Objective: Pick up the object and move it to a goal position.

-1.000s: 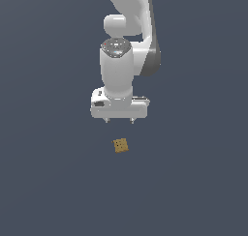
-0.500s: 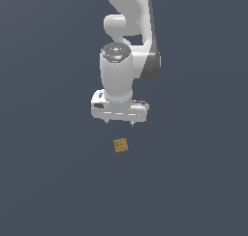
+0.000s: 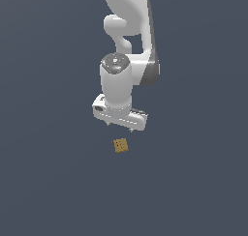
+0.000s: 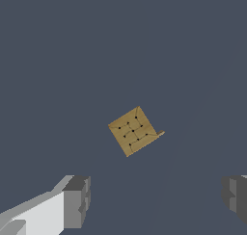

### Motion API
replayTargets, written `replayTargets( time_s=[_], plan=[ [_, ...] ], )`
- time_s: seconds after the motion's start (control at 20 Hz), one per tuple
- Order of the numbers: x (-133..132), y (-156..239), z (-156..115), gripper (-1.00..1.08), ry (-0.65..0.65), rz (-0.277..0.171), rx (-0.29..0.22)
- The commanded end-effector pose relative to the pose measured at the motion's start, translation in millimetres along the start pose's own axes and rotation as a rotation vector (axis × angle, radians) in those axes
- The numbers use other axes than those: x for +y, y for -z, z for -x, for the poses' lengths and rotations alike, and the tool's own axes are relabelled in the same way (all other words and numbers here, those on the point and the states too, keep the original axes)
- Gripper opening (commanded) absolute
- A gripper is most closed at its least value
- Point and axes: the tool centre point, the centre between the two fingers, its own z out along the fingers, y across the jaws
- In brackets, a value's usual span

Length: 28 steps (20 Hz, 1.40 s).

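Compared against the frames at 1.0 s and 0.5 s ago:

- Arm: wrist and claw (image 3: 119, 126) have come lower in the exterior view across the three frames. The claw body sat well above the cube (image 3: 121, 145) at 1.0 s ago, sat lower at 0.5 s ago, and is now near it, with only a narrow gap between the fingertips and the cube's top.
- Claw has also turned slightly, so its right end is now lower in the exterior view than its left.
- Wrist joint cap has dropped in step with the claw, and more of the upper arm links shows above it.
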Motion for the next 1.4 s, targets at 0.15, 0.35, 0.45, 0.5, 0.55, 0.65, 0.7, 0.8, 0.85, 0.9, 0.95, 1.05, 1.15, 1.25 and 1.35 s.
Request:
replayTargets(
  time_s=[0.15, 0.35, 0.45, 0.5, 0.55, 0.65, 0.7, 0.8, 0.85, 0.9, 0.95, 1.05, 1.15, 1.25, 1.35],
  plan=[
    [-0.6, -15.3, -3.3, 1.0, -0.157, 0.0, -0.006],
    [-0.9, -26.4, -5.5, 1.0, -0.271, 0.001, -0.01],
    [-0.9, -31.9, -6.6, 1.0, -0.327, 0.002, -0.011],
    [-1.0, -34.7, -7.1, 1.0, -0.356, 0.003, -0.012],
    [-1.0, -37.4, -7.6, 1.0, -0.384, 0.004, -0.013],
    [-1.0, -43.0, -8.6, 1.0, -0.44, 0.005, -0.014],
    [-0.9, -45.7, -9.1, 1.0, -0.469, 0.006, -0.014],
    [-0.9, -51.2, -10.0, 1.0, -0.525, 0.008, -0.015],
    [-0.8, -54.0, -10.5, 1.0, -0.553, 0.009, -0.015],
    [-0.7, -56.7, -10.9, 1.0, -0.582, 0.01, -0.015],
    [-0.7, -59.5, -11.4, 1.0, -0.61, 0.011, -0.015],
    [-0.5, -65.0, -12.2, 1.0, -0.666, 0.014, -0.015],
    [-0.3, -70.5, -13.0, 1.0, -0.722, 0.016, -0.015],
    [-0.1, -75.7, -13.8, 1.0, -0.776, 0.019, -0.014],
    [0.2, -80.4, -14.5, 1.0, -0.825, 0.021, -0.013]
  ],
)
